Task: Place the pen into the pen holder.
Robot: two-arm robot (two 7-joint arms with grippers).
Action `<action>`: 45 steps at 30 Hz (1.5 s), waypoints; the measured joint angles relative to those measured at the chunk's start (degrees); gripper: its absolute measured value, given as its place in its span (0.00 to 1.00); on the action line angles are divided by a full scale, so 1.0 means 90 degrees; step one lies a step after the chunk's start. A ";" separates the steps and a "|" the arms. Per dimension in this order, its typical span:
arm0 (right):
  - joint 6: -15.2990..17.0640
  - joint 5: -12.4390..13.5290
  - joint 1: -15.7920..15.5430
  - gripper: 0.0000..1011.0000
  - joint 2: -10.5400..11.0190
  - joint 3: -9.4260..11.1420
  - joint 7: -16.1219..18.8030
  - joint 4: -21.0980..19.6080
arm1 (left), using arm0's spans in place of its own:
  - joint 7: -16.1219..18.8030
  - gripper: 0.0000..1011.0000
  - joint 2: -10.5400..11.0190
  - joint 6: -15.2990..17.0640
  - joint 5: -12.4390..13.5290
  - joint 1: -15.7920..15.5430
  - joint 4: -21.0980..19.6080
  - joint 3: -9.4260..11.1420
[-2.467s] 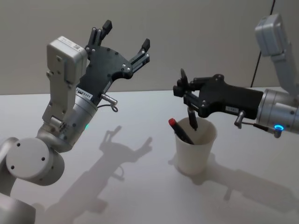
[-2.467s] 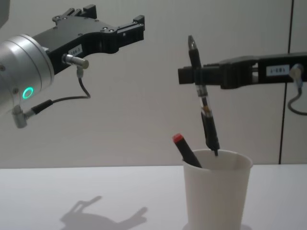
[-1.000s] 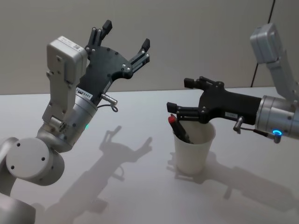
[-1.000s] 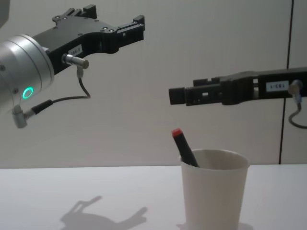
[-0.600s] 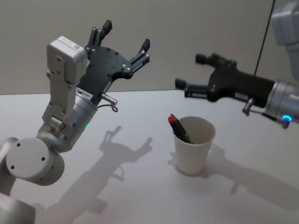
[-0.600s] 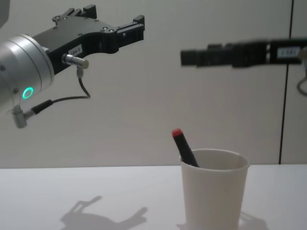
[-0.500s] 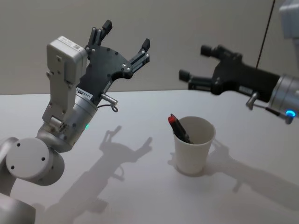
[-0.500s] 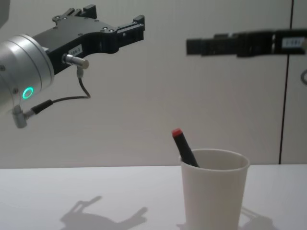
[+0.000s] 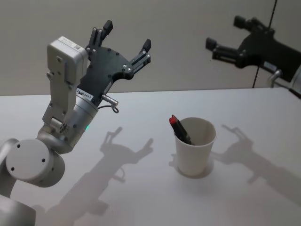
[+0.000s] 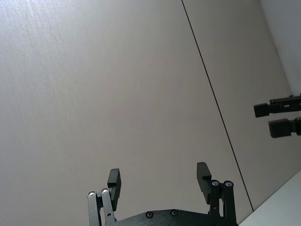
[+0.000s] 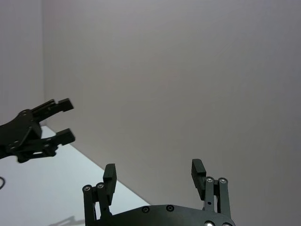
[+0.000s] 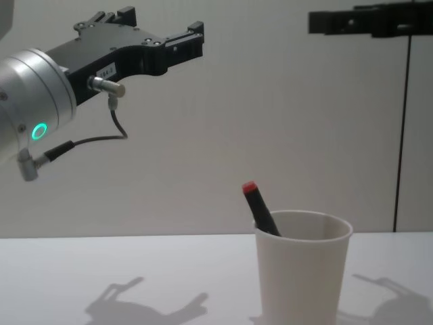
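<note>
Head view: most of the thick black marker pen with a red tip (image 9: 180, 130) is hidden inside the plain white tapered paper cup (image 9: 194, 149), which serves as the pen holder; only the red end and a short length of black barrel are seen leaning over the cup's left rim. How far down the pen reaches cannot be made out. The cup is seen upright on the white table (image 9: 141, 188).

The right gripper (image 9: 225, 36) is held high in the air, up and to the right of the cup, well apart from it, with its arm cut off at the picture's right edge. Its fingers are spread apart and nothing is held between them, as is also seen in the right wrist view (image 11: 154, 176). In the chest view it is cut off by the right edge.

The left gripper (image 9: 127, 35) is raised at the left, well apart from the cup, fingers spread and empty.
</note>
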 joint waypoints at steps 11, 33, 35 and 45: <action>0.0103 -0.0130 -0.0071 0.99 0.0132 0.0173 -0.0921 -0.0149 | 0.0026 0.99 0.0012 0.0034 -0.0002 0.0001 0.0003 0.0029; 0.0291 -0.0395 -0.0222 0.99 0.0175 0.0376 -0.2032 -0.0234 | 0.1099 0.99 0.0509 0.1330 -0.0179 0.0076 0.0288 0.1101; 0.0238 -0.0433 -0.0305 0.99 0.0129 0.0384 -0.2029 -0.0226 | 0.1133 0.99 0.0523 0.1369 -0.0185 0.0078 0.0296 0.1135; -0.0120 -0.0681 -0.0866 0.99 -0.0198 0.0448 -0.2005 -0.0161 | 0.1147 0.99 0.0530 0.1390 -0.0187 0.0078 0.0301 0.1151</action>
